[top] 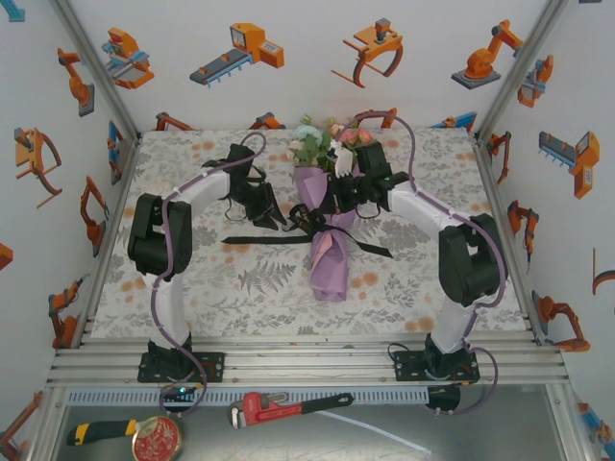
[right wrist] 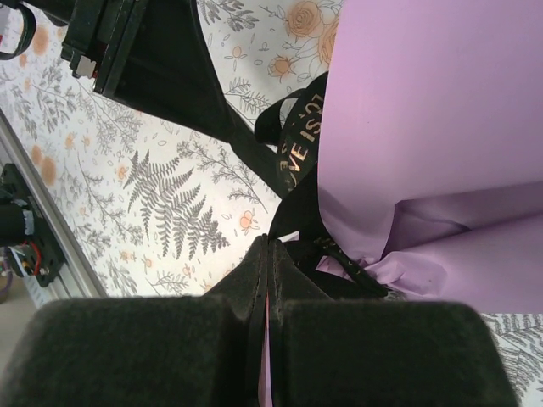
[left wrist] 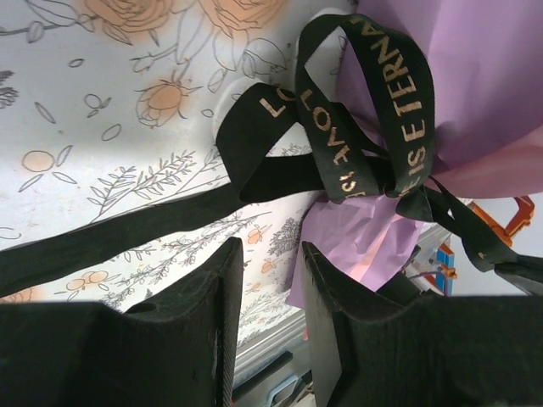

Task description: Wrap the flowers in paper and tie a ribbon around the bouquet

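The bouquet lies in the middle of the table, its lilac paper (top: pixel 329 264) cone pointing toward me and the flowers (top: pixel 322 144) at the far end. A black ribbon (top: pixel 258 239) with gold lettering is looped round the cone's waist, and its ends trail left and right over the cover. My left gripper (left wrist: pixel 271 253) is open just short of the ribbon's loops (left wrist: pixel 365 127), with nothing between its fingers. My right gripper (right wrist: pixel 270 242) is shut on a strand of the ribbon (right wrist: pixel 293 153) beside the paper (right wrist: pixel 424 110). From above, the left gripper (top: pixel 274 213) and right gripper (top: pixel 338 200) flank the knot.
A floral-printed cover (top: pixel 211 288) spreads over the table. An aluminium rail (top: pixel 288 360) runs along the near edge. On the shelf in front lie a red pipe wrench (top: pixel 288 406), a round tin (top: pixel 157 439) and a yellow-handled tool (top: pixel 101 432). Walls enclose the left, right and back.
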You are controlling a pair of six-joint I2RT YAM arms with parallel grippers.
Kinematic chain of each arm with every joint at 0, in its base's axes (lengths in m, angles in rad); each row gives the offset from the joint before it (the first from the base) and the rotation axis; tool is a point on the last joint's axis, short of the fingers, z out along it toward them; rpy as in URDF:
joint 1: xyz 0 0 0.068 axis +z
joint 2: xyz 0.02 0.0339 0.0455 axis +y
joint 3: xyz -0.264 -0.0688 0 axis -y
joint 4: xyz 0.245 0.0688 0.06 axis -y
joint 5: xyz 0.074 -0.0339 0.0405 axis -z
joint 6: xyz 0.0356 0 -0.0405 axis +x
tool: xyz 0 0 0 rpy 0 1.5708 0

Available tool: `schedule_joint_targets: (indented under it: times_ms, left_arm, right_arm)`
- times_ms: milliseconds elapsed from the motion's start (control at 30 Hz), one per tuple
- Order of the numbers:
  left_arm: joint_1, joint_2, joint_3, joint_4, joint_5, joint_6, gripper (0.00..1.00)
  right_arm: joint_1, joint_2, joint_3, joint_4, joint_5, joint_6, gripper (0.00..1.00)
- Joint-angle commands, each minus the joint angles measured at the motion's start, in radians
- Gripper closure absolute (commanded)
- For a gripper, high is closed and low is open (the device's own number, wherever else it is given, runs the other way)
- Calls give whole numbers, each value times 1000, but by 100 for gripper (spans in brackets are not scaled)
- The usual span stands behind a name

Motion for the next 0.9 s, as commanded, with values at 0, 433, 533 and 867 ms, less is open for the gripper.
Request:
schedule_joint_targets:
  times_ms: [0,433,533,867]
  left_arm:
    - [-7,19,29,13,-41,-57,64]
    - [-39,118,121,45,-137,32,65]
    - [-44,156,143,27,-106,64,64]
    - [-49,117,115,-35,-166,42,92]
  right_arm:
    - [-6,-62,-14,64,-32,41,100]
    - [-9,-58,-22,62,-26,36,100]
    - [-10,-58,-24,61,-21,37,100]
    - [-12,-60,-22,58,4,41,100]
